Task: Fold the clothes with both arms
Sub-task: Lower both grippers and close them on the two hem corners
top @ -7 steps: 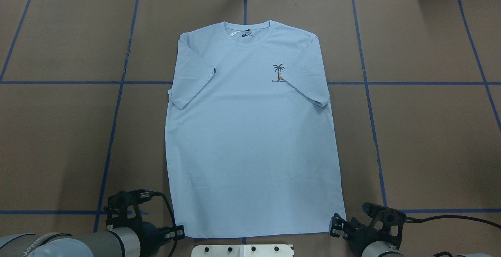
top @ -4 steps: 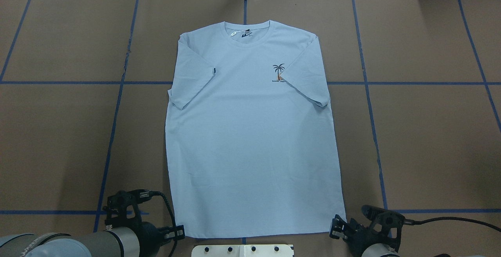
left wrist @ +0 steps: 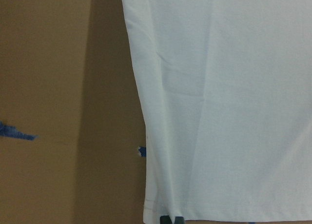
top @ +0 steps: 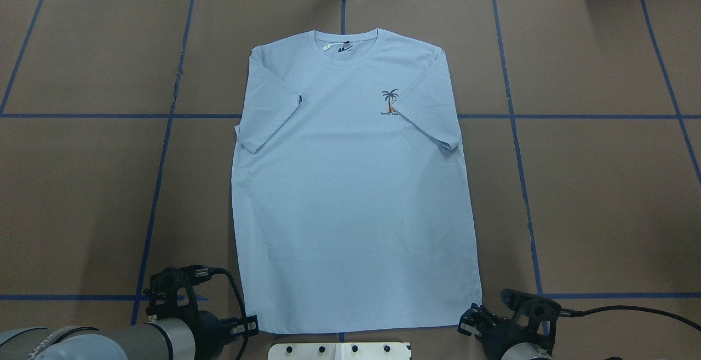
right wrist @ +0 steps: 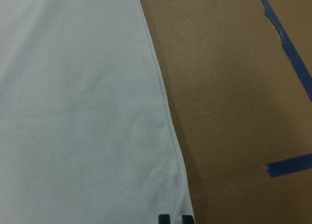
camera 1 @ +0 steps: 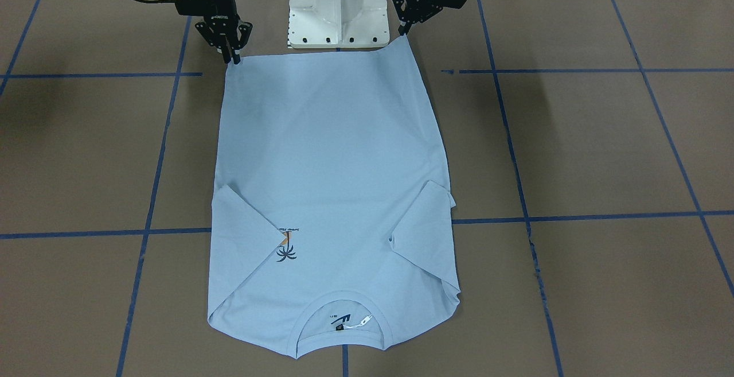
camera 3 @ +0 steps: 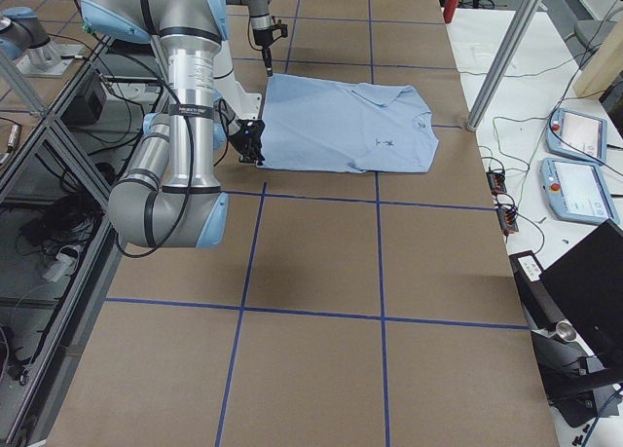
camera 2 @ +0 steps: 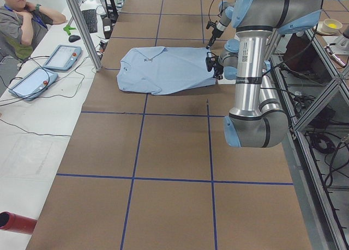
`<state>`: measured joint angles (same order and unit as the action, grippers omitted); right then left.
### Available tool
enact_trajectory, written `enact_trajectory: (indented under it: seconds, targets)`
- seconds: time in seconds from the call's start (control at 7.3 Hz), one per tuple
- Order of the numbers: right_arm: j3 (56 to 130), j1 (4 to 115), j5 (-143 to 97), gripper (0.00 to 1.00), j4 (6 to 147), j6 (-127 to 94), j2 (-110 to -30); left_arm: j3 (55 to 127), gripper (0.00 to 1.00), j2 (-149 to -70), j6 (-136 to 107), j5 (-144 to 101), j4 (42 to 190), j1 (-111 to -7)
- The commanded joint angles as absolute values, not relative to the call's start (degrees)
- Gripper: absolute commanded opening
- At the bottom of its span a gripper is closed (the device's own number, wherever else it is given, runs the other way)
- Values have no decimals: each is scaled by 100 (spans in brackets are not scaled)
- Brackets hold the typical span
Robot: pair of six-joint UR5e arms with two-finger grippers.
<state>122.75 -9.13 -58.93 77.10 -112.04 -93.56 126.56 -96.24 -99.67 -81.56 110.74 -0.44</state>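
Exterior front-facing: left end effector [camera 1: 405, 31] seemingly pinches a T-shirt corner; right end effector [camera 1: 234, 57], still partly open, is closing on another.

Exterior views: bright, even, diffuse lighting from above; the brown paper-covered bench [top: 82, 195] is rendered matte and uniform. Soft dark shadow patches are cast on it at both sides in the front-facing view. Focus is sharp there. Wrist views: dimmer and slightly soft; the light blue short-sleeved T-shirt [left wrist: 229, 87] is rendered near-white, and in the left wrist view a broad shadow band is cast beside its edge.
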Motion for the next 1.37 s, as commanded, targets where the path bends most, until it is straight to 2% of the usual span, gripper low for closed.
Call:
enact_trajectory:
  seconds: [0.0, 0.27, 0.55, 0.82, 0.96, 1.1, 1.23]
  targets:
    - [12252, -905, -5871, 0, 7847, -11180, -9378, 12656, 0, -9624, -9967, -8148, 11074, -35]
    - [12453, -853, -5880, 0, 8199, -11153, -9413, 12656, 0, -9624, -9967, -8147, 11074, -35]
    - [13092, -861, -5950, 0, 8978, -11145, -9413, 12665, 0, -9633, -9967, -8147, 11074, -35]
    - [13043, -861, -5959, 0, 9026, -11145, -9404, 12683, 0, -9633, -9967, -8147, 11074, -35]
    - [12921, -896, -5959, 28, 9035, -11145, -9361, 12683, 0, -9633, -9967, -8156, 11074, -35]
    - [12607, -1062, -5915, 99, 9026, -11153, -9265, 12683, 0, -9633, -9967, -8156, 11074, -35]
    - [12447, -1011, -5915, 100, 9044, -11153, -8924, 12674, 0, -9624, -9958, -8165, 11074, -35]
